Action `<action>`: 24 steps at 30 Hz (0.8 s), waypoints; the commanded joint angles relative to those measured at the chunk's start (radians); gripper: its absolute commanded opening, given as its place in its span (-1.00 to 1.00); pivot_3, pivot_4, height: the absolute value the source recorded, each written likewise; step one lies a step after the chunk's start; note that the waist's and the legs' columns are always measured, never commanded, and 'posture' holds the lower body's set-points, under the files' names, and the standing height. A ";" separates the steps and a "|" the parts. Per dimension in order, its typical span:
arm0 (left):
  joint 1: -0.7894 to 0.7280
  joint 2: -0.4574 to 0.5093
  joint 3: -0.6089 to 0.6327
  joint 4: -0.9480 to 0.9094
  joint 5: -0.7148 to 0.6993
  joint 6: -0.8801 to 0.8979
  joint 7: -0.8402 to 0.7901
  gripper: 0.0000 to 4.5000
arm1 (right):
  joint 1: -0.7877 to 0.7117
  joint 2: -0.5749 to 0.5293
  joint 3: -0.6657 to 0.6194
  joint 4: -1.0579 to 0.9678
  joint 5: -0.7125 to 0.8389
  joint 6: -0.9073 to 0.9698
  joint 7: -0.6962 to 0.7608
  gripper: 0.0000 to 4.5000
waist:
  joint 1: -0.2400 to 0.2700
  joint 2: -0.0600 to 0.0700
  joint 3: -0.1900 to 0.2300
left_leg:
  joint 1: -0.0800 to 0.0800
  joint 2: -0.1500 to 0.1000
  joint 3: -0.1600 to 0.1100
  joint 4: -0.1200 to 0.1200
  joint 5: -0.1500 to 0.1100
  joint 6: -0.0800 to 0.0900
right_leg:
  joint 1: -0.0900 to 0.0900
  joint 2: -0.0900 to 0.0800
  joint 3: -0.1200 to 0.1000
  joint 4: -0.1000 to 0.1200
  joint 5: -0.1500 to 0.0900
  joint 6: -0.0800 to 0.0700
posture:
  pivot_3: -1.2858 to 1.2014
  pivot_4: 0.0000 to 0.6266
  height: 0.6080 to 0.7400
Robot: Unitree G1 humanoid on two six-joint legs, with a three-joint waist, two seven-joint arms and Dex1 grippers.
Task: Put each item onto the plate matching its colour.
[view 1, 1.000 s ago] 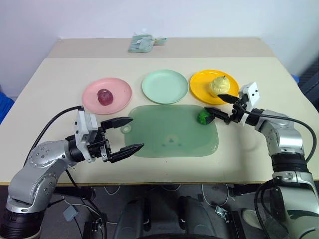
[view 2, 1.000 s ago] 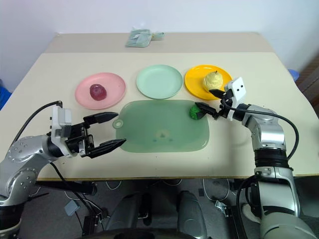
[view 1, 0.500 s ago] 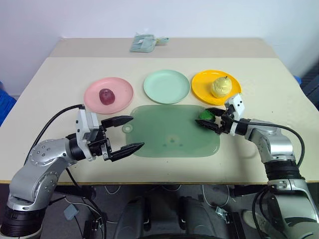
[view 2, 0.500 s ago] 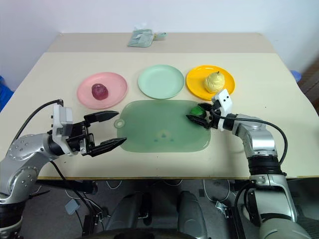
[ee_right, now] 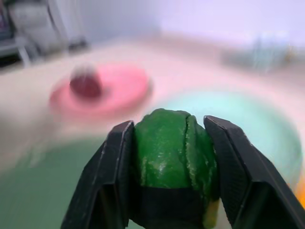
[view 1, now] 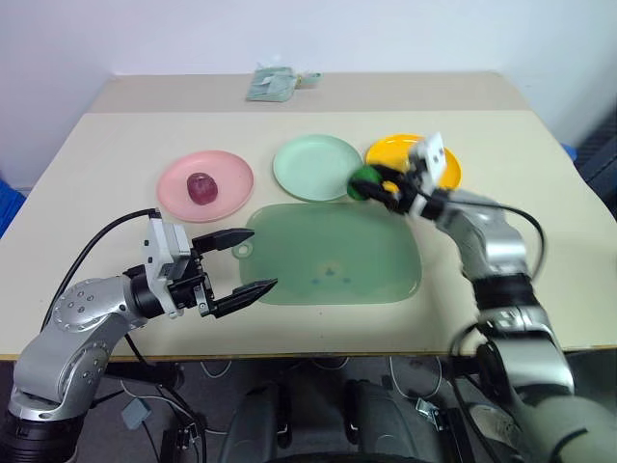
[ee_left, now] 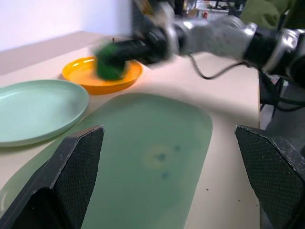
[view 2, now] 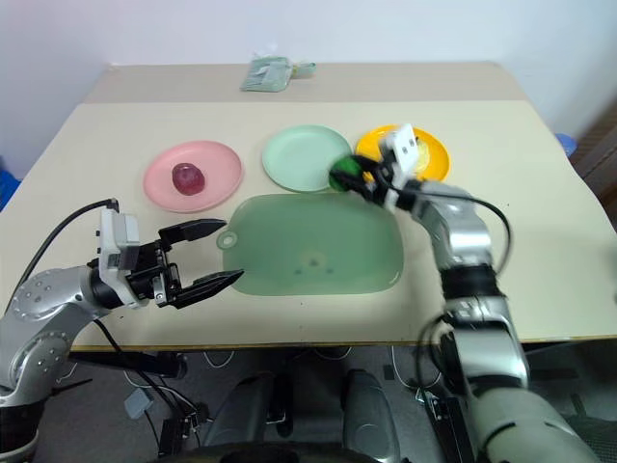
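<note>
The right gripper (view 1: 371,183) holds the dark green toy fruit (view 1: 363,181), its two black fingers (ee_right: 112,176) pressed against opposite flanks of it. In the right wrist view the fruit fills the gap between the fingers, seated near their tips, so the grip looks secure. The fruit hangs above the table at the 4 o'clock edge of the mint green plate (view 1: 310,167), between that plate and the yellow-orange plate (view 1: 387,152). It is judged to be carried there because green matches green; release over the plate's centre remains to be done.

The dark red-purple fruit (view 1: 200,186) lies on the pink plate (view 1: 229,172), near its centre, so that pairing looks complete. The yellow-orange plate is partly hidden behind the right gripper, and the pale yellow fruit lies on it.

The left gripper (view 1: 245,261) hovers with fingers spread wide and empty at the 8 o'clock corner of the translucent green cutting mat (view 1: 333,260), apparently parked clear of the working arm. The mat lies at 6 o'clock of the plate row.
</note>
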 commanded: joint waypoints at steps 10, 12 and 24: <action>0.126 -0.016 0.083 -0.166 -0.014 -0.001 0.118 1.00 | -0.375 0.169 -0.012 0.724 -0.203 -0.420 -0.347 0.57 | -0.016 0.000 0.000 | -0.001 -0.001 0.001 -0.001 0.003 -0.005 | 0.000 -0.004 0.000 -0.001 0.000 0.000 | 0.03 -0.52 1.00; 0.159 -0.017 0.101 -0.191 -0.012 0.008 0.150 1.00 | -0.386 0.171 -0.011 0.744 -0.224 -0.437 -0.384 0.97 | -0.019 0.000 0.000 | -0.001 -0.001 0.001 -0.002 0.003 -0.006 | -0.001 -0.004 0.000 -0.001 0.000 0.000 | 0.03 -0.52 1.00; 0.201 -0.186 0.122 -0.100 0.165 -0.151 0.337 1.00 | -0.191 0.072 -0.082 0.470 -0.121 -0.462 -0.053 0.97 | -0.013 -0.001 0.000 | 0.000 -0.001 0.000 -0.003 0.001 -0.002 | 0.000 -0.004 -0.001 -0.001 0.000 0.000 | 0.03 -0.52 1.00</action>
